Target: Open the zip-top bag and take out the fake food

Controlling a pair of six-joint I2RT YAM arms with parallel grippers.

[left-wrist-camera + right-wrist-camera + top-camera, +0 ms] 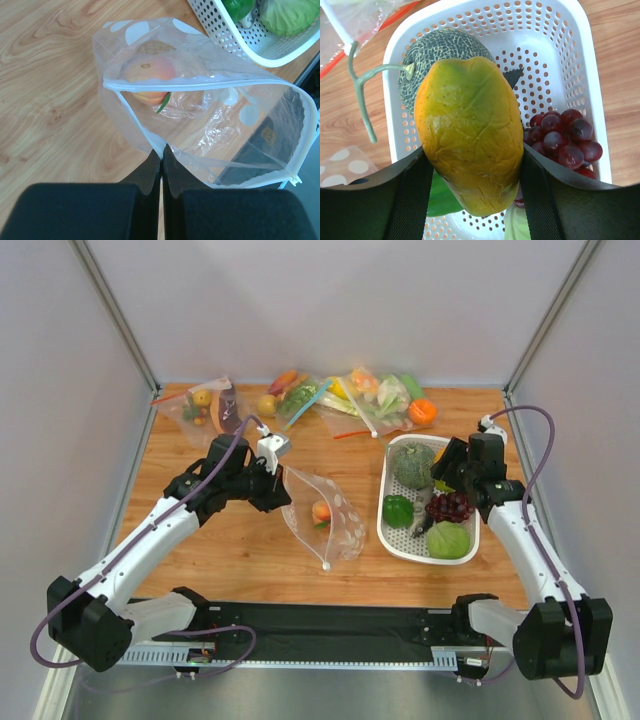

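The polka-dot zip-top bag [340,520] lies open on the table left of the white basket [384,512]. My left gripper [280,478] is shut on the bag's edge [150,140] and holds its mouth [210,115] open. The orange-red peach [321,511] is inside the bag [150,75]. My right gripper [447,468] is shut on the yellow fruit [467,125] and holds it just above the basket [560,30]. The grey-green bumpy ball [412,465] lies in the basket's far end [437,50].
The basket also holds a green pepper [398,510], dark grapes [450,506] and a pale green cabbage [448,540]. Plain clear bags of fake food [205,405] [360,395] and an orange [422,412] lie along the table's far edge.
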